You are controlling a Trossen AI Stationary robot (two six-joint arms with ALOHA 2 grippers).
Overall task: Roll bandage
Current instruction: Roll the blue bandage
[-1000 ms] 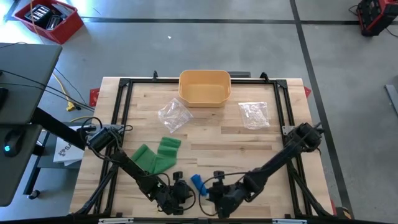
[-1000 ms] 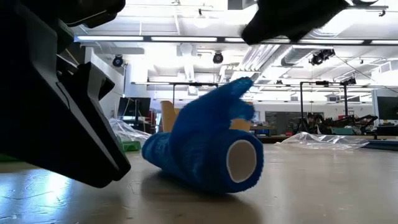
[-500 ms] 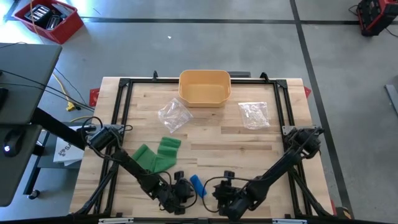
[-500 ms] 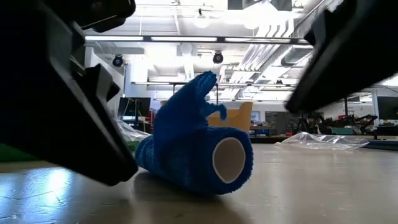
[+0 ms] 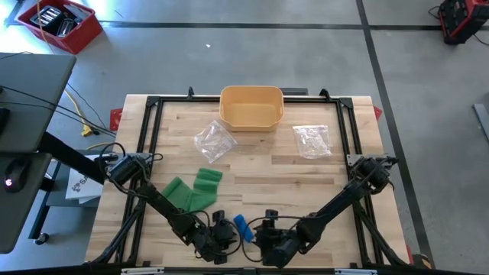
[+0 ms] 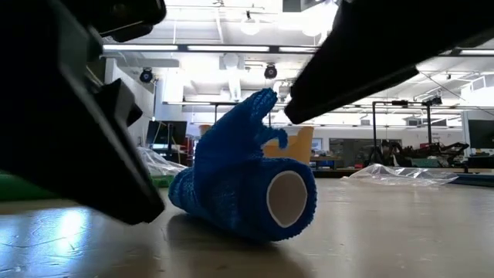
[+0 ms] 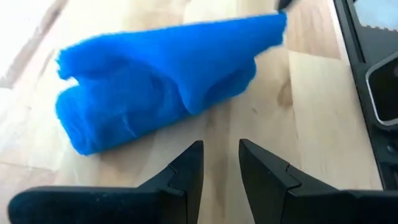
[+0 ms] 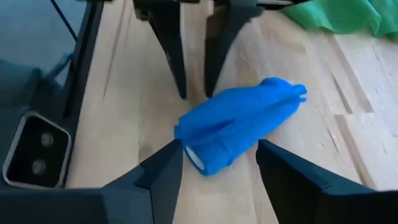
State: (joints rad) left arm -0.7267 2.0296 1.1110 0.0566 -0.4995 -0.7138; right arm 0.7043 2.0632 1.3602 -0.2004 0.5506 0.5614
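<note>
the blue bandage roll point(image 5: 241, 226) lay on the table point(image 5: 260, 164) at its near edge, a loose flap sticking up. the left gripper point(image 5: 223, 231) sat just beside it, fingers narrowly parted and empty. the right gripper point(image 5: 260, 234) flanked its other side, half open, holding nothing. beyond the roll lay green bandage point(image 5: 192, 189), two plastic bags point(image 5: 214, 140), and a yellow bin point(image 5: 251, 107).

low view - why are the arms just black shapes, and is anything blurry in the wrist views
Low view: bright ceiling lights behind backlight the arms into silhouettes, while the blue bandage roll stays readable. Left wrist view: the roll is soft-edged; the left gripper looks sharper. Right wrist view: the right gripper is sharp, the roll fairly clear.
</note>
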